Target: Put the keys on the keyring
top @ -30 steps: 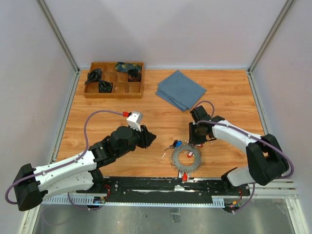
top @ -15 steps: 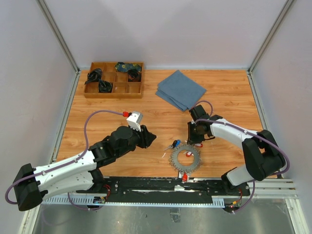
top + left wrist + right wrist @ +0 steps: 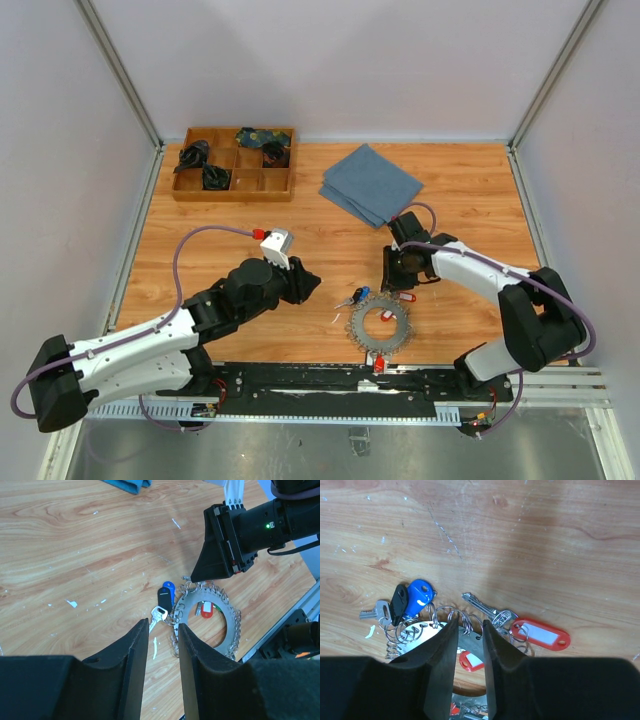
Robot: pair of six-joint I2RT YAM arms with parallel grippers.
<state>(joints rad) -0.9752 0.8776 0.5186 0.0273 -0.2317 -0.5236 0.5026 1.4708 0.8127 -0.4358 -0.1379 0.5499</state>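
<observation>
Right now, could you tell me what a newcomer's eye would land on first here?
The spiky silver keyring lies at the table's near centre, the right hand poised over its far edge beside a red-tagged key. The left hand hovers to its left; a blue cloth and wooden tray sit at the back.

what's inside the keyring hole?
Inside the keyring: a red tag lying on bare wood. The right pincer hides most of the hole in its own view.
</observation>
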